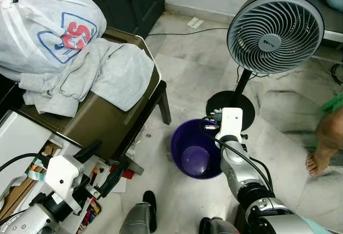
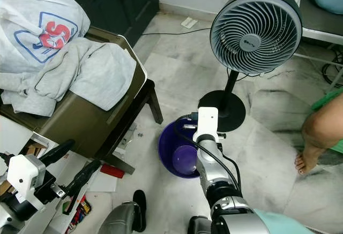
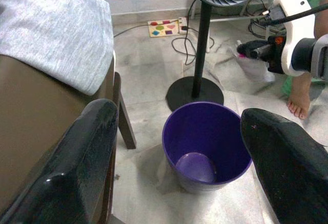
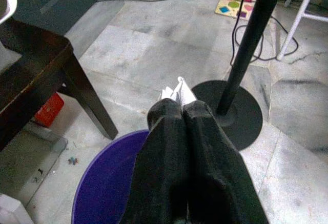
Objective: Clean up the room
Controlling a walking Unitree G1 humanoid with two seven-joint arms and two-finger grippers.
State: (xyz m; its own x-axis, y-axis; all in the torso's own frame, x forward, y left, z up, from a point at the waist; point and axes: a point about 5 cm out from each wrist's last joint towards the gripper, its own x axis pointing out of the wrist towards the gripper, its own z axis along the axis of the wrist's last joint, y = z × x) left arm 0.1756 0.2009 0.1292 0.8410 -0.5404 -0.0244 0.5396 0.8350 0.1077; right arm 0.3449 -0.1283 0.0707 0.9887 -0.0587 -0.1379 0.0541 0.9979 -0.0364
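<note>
Now, bin: the purple bin point(image 1: 195, 149) is standing upright on the marble floor point(image 1: 187, 57), between the table leg and the fan base, with its mouth open.
Right gripper: the right gripper point(image 4: 180, 112) is hovering over the bin's rim, its fingers point(image 4: 169, 147) pressing together on a small white scrap point(image 4: 177, 90) that is sticking out past the tips.
Scrap: it is hanging above the far edge of the bin, near the fan base, not yet inside.
Left gripper: the left gripper point(image 2: 69, 164) is reaching out high beside the table, its fingers point(image 3: 77, 162) spreading wide and holding nothing; it is facing the bin from well apart.
Fan: the grey fan point(image 1: 275, 30) is standing on its black pole and round base just behind the bin.
Table: the brown table point(image 1: 107, 119) is sitting to the robot's left of the bin, carrying a grey cloth point(image 1: 102, 70) that is draping over its edge and a white bag point(image 1: 48, 28) with red and blue print.
Clutter: papers and small coloured items point(image 1: 94, 207) are lying on the floor under the left arm.
Person: a bare foot point(image 1: 319, 161) is resting on the floor to the right, apart from the bin.
Puzzle: a coloured shape board point(image 3: 164, 27) is lying by the wall, beside a cable.
</note>
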